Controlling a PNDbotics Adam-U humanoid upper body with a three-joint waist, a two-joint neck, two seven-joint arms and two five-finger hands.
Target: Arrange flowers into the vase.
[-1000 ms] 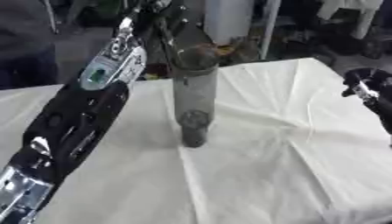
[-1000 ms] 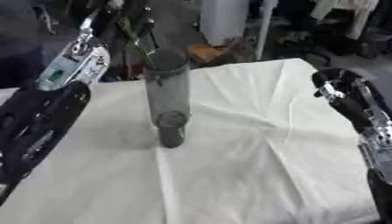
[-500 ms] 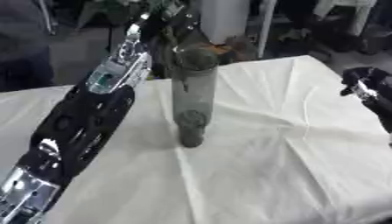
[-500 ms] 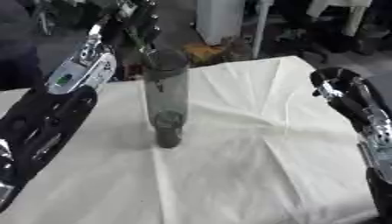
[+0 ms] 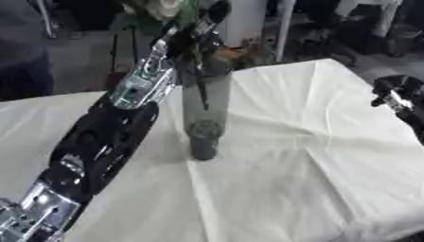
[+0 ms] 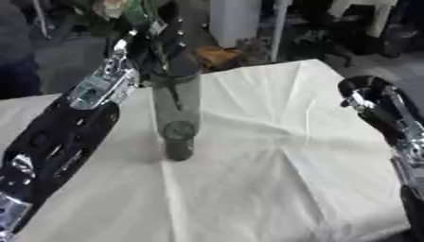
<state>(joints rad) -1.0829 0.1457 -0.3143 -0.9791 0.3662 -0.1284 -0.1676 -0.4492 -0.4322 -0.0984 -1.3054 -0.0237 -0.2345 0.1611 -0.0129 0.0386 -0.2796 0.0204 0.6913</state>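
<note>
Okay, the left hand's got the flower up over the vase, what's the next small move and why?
Probably lower the left hand straight down, feeding the stem into the vase. The flower sits high above the rim with its stem seemingly at the opening, and the vase stands upright on the white tablecloth. The right hand hangs idle at the right edge, clear of the vase.

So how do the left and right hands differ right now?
The left hand is raised over the mouth of the vase, gripping flowers with green stems; the right hand holds nothing. The left hand is over the middle of the table; the right hand is at the table's right edge. Both are black and silver.
</note>
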